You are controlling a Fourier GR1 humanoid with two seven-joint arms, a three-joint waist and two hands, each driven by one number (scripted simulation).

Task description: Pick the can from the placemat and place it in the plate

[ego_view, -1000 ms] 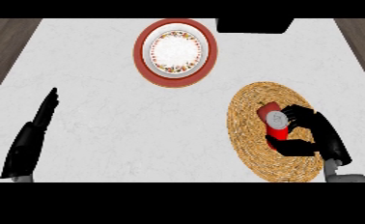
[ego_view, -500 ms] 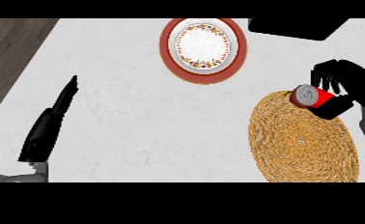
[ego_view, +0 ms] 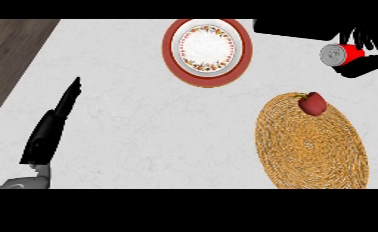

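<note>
A red can with a silver top (ego_view: 340, 55) hangs in the air at the right edge, above the counter and beyond the woven placemat (ego_view: 310, 141). My right hand (ego_view: 364, 56) is shut on it, fingers curled round its red body. The plate (ego_view: 207, 51), white in the middle with a flowered ring and a broad red rim, lies at the top centre, to the left of the can. My left hand (ego_view: 52, 126) rests open at the lower left, fingers straight and pointing up.
A small red apple (ego_view: 312, 103) sits on the placemat's upper edge. A black object (ego_view: 295, 27) lies along the counter's back edge at the upper right. Dark wooden floor (ego_view: 18, 46) shows past the counter's left edge.
My right hand has lifted the can off the placemat and carried it up and to the right. The red apple on the mat has come into sight. The whole view has shifted.
</note>
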